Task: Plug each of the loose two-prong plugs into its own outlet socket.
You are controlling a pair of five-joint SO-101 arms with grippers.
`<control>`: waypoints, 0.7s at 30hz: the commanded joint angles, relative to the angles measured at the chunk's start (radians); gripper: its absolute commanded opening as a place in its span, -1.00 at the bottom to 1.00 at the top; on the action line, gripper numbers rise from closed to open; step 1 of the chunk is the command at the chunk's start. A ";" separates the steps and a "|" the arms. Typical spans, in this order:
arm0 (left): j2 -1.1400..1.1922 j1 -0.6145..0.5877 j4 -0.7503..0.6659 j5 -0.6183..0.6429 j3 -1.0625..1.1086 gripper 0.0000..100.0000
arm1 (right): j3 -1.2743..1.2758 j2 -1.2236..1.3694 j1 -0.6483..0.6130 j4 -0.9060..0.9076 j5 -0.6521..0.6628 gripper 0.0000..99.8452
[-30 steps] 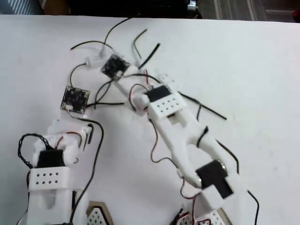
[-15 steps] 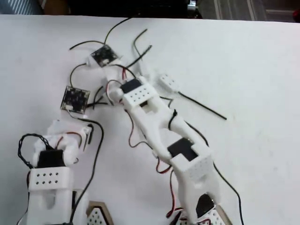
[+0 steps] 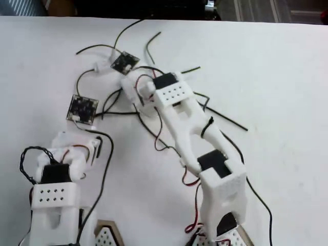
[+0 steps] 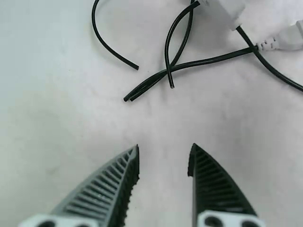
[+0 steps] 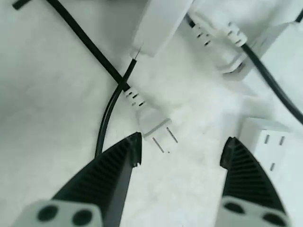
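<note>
1. The right gripper (image 5: 182, 144) is spread wide and empty. The plug (image 5: 154, 124) lies flat just ahead of its gap, close to one fingertip (image 5: 132, 144).
2. The plug's long axis slants, with its prongs toward the gripper and its cord (image 5: 106, 113) trailing away.
3. An outlet block (image 5: 265, 142) sits beside the plug, past the other fingertip.
4. The left gripper (image 4: 163, 158), partly open and empty, is well apart from the plug, so the right arm looks nearer.

- White table (image 3: 287, 77): matte top, runs the full width of the high view.
- Dark strip (image 3: 154, 7): just beyond the table's far edge.
- Blue-striped object (image 3: 20, 7): past the table's far edge, at one corner.
</note>
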 commanded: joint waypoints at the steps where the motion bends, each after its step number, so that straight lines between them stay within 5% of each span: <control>1: -0.027 -0.007 -0.018 0.006 -0.005 -0.64 | -0.041 0.038 0.012 0.005 0.077 -0.47; 12: -0.027 -0.007 -0.018 0.005 -0.005 -0.64 | -0.041 0.166 -0.013 -0.096 0.121 -0.47; 19: -0.027 -0.007 -0.018 0.003 -0.003 -0.64 | -0.041 0.211 -0.039 -0.099 0.172 -0.96; 21: -0.027 -0.007 -0.018 0.003 -0.003 -0.64 | -0.041 0.206 -0.036 -0.094 0.170 -0.94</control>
